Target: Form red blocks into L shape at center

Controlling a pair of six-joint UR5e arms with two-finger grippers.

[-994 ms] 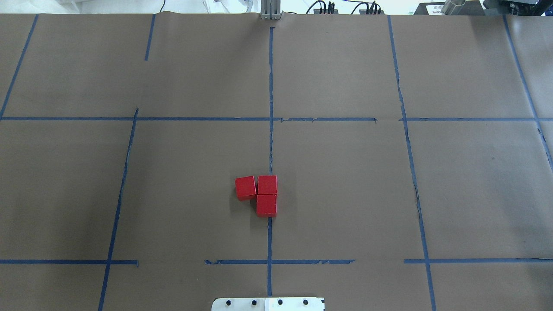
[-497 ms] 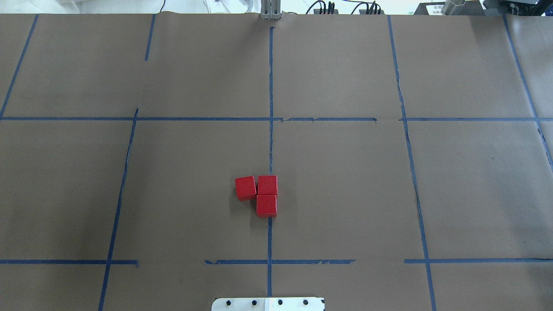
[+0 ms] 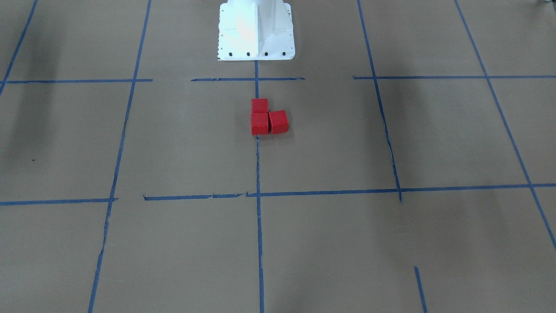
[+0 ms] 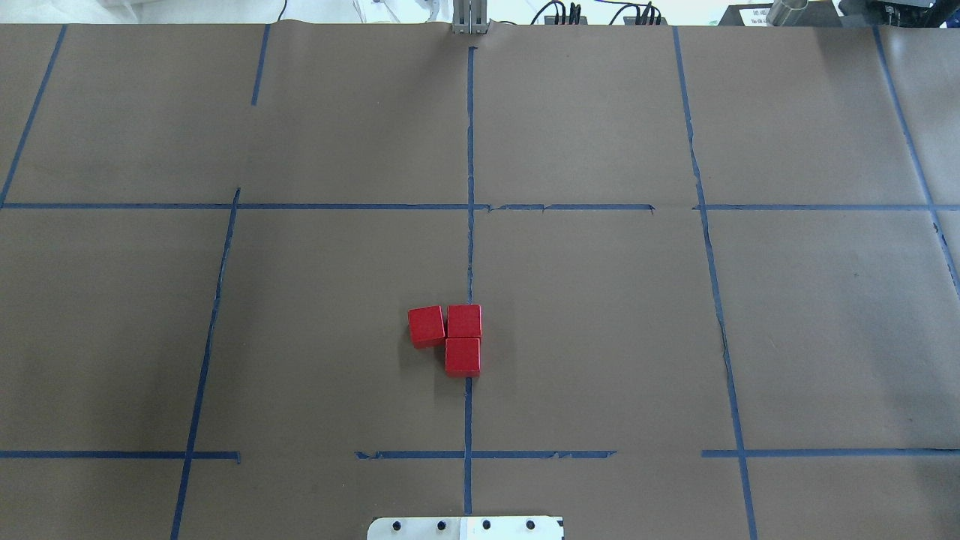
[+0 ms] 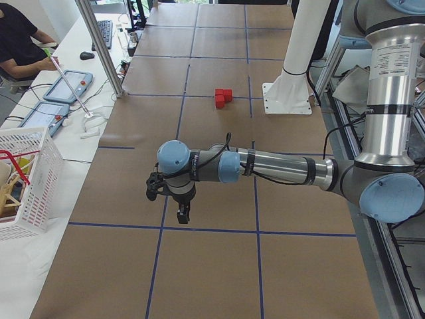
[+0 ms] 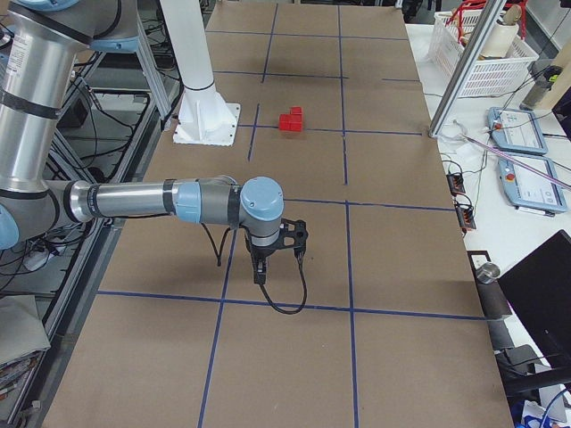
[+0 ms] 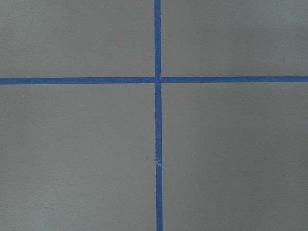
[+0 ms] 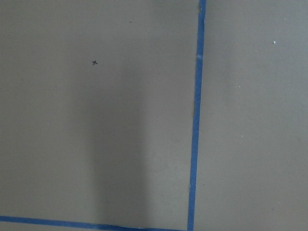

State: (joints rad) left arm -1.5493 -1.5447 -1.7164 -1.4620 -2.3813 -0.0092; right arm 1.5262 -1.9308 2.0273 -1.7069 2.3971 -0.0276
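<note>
Three red blocks lie together on the brown paper near the table's middle, on the central blue tape line. In the overhead view one block [image 4: 464,321] has a second [image 4: 463,356] touching its near side and a third [image 4: 426,326], slightly turned, at its left. The group also shows in the front view [image 3: 259,123] and both side views [image 5: 224,97] [image 6: 291,119]. My left gripper [image 5: 182,214] hangs far from the blocks over the table's left end. My right gripper [image 6: 260,275] hangs over the right end. I cannot tell whether either is open or shut.
The white robot base [image 3: 255,30] stands on the near side of the blocks. A white basket [image 5: 23,179], control tablets [image 5: 66,86], a metal post [image 5: 99,46] and a seated operator [image 5: 20,36] are beyond the table's far edge.
</note>
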